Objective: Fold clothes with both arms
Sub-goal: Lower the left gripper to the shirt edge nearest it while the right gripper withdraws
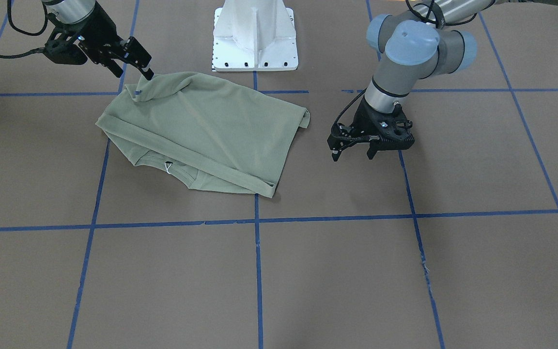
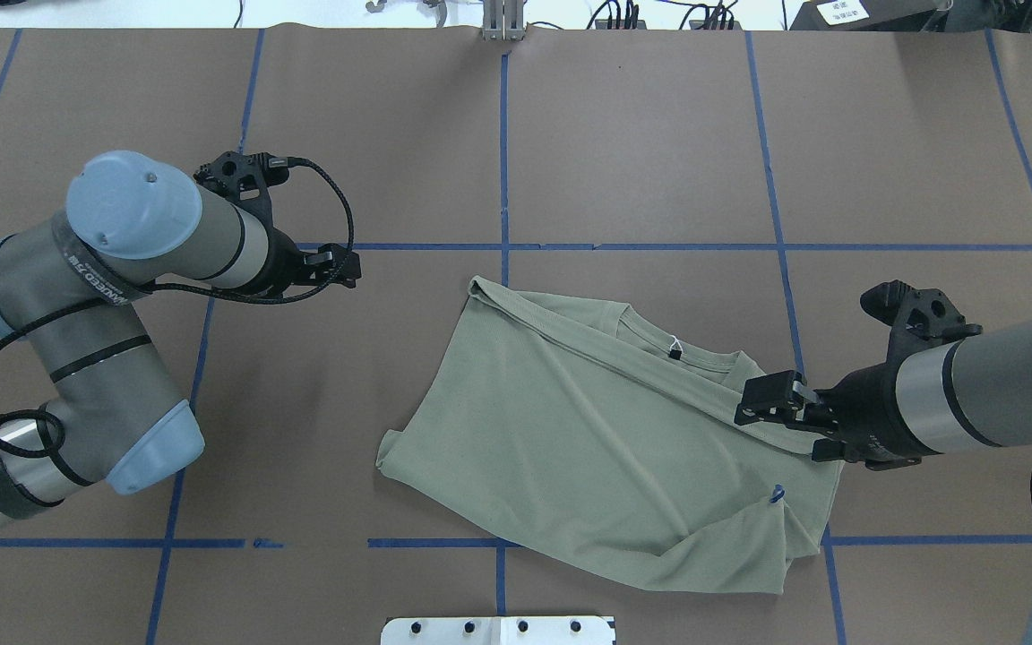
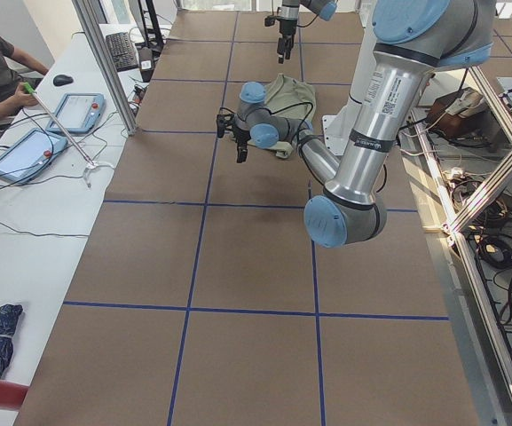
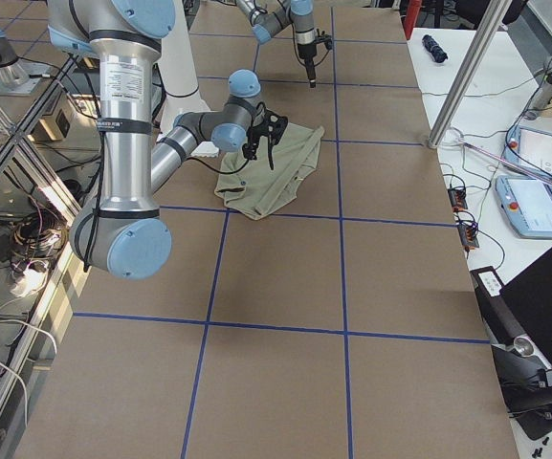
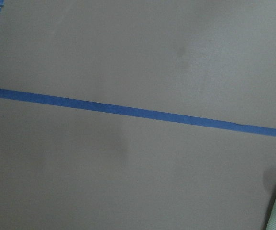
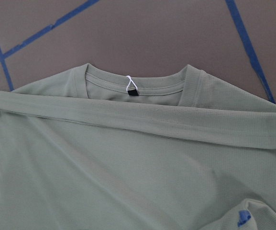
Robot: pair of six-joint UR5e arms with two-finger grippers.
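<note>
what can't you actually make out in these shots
Blue mark on the shirt: too small to identify, overhead view.
Neck label print: too small, right wrist view.
How high the right tool hangs above the shirt: its tip overlaps fabric, front view.
Left tool: outside its wrist view's frame.

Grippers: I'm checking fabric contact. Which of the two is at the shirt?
Neither: the right gripper's jaws hang well above the green shirt. The left gripper hangs over the table, apart from the shirt.

Left gripper hangs at 9 o'clock in the overhead view, its 2 fingers spread, pointing down; right gripper at 4 o'clock, fingers likewise apart.
</note>
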